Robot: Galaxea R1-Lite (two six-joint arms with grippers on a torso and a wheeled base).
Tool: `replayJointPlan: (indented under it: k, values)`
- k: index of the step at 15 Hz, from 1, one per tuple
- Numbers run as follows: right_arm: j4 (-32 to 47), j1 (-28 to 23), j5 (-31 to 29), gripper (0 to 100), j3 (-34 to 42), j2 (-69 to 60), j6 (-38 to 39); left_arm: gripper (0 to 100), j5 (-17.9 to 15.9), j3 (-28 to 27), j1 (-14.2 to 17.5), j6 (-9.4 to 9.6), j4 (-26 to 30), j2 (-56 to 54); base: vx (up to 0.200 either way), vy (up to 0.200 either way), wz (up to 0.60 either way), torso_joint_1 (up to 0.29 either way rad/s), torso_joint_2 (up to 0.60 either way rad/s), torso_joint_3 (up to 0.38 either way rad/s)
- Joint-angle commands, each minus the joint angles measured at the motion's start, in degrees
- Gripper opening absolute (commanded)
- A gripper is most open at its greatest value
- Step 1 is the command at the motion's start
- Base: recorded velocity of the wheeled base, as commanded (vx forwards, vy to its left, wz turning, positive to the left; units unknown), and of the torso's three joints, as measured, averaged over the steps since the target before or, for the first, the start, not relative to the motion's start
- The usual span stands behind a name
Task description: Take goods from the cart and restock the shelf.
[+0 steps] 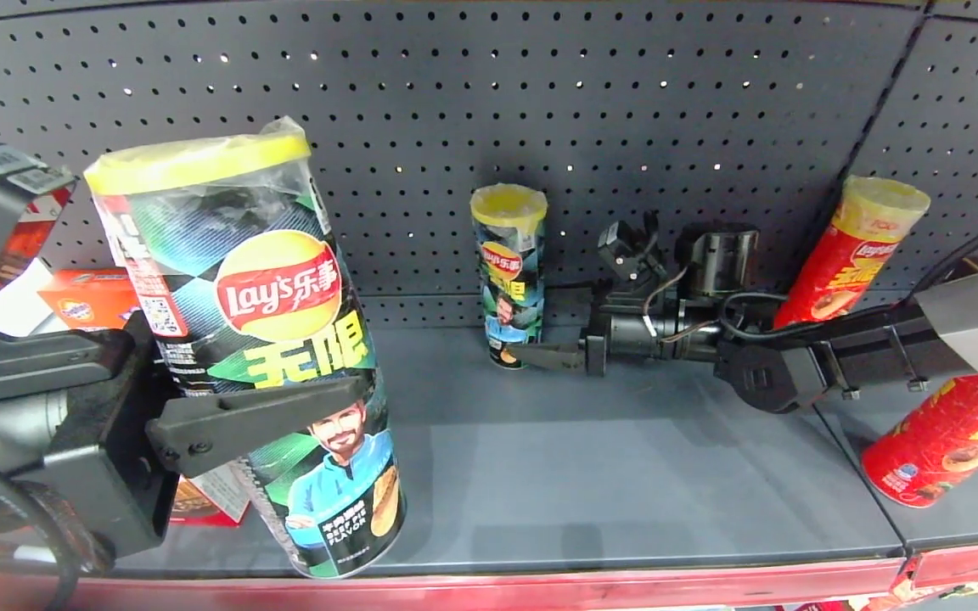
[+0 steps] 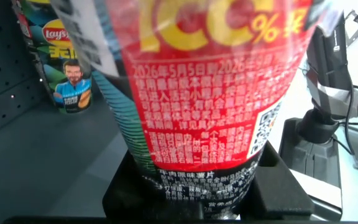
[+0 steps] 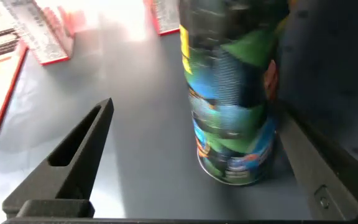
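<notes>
The left gripper has its jaws pinching a green chips can, held between them near the shelf front edge. Best to push it back, set it flat, then let go slowly. The right gripper has jaws spread around a 2nd chips can.

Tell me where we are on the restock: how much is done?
Done: one green chips can stands upright at the back of the shelf, with the open right gripper around its base. In hand: the left gripper is shut on a second green can at the shelf's front edge, not yet released. Left: place it.
</notes>
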Motion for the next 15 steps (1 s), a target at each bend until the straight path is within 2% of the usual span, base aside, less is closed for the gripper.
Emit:
replayJointPlan:
  k: [1,6,8,11,14,15]
  values:
    - [0.0,0.4,-0.1,100,1.7,-1.9,-0.1,0,0.0,0.0,0.0,-0.01,0.0,0.0,0.000,0.000,0.00,0.000,0.00,0.000]
    - [0.0,0.2,-2.7,100,1.5,-0.5,-0.1,0,0.0,0.1,-0.1,-0.01,0.0,0.0,0.000,0.000,0.00,0.000,0.00,0.000]
    - [0.0,0.3,-3.3,100,-0.7,1.4,-0.1,0,0.0,0.1,-0.1,-0.01,0.0,-0.1,0.000,0.000,0.00,0.000,0.00,0.000]
    - [0.0,1.6,-9.1,100,-5.4,5.1,0.5,0,0.0,0.2,-0.1,-0.01,0.0,0.0,0.000,0.000,0.00,0.000,0.00,0.000]
    - [0.1,2.7,-9.6,100,-8.2,7.2,0.5,0,0.0,0.8,-0.1,-0.01,0.0,-0.1,0.000,0.000,0.00,0.000,0.00,0.000]
    - [0.0,3.5,-11.8,100,-10.7,8.9,1.6,0,0.0,1.3,0.0,-0.01,0.0,-0.3,0.000,0.000,0.00,0.000,0.00,0.000]
